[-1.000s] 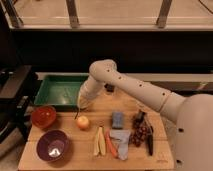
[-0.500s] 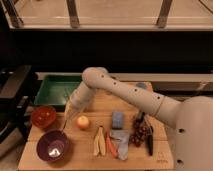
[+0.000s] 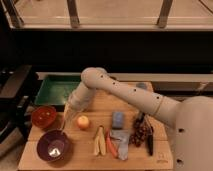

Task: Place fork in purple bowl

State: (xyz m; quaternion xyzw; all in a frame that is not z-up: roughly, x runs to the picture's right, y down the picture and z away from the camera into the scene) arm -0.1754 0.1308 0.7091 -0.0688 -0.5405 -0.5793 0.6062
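The purple bowl (image 3: 52,146) sits at the front left of the wooden board, glossy with a pale shine inside. My gripper (image 3: 74,106) is above and just right of it, between the red-brown bowl and the round fruit. It is shut on the fork (image 3: 65,120), a slim pale stick that hangs down and to the left. The fork's lower tip is right at the bowl's far rim. I cannot tell whether it touches the bowl.
A red-brown bowl (image 3: 44,116) stands behind the purple one. A green tray (image 3: 56,90) lies at the back left. On the board are a round orange fruit (image 3: 83,122), pale yellow strips (image 3: 99,142), an orange stick (image 3: 111,144), a blue block (image 3: 118,120), grey cloth (image 3: 122,145) and dark grapes (image 3: 140,132).
My arm has swung left and forward with the fork, from over the round fruit to the purple bowl's far rim. The fork has stayed in the gripper.
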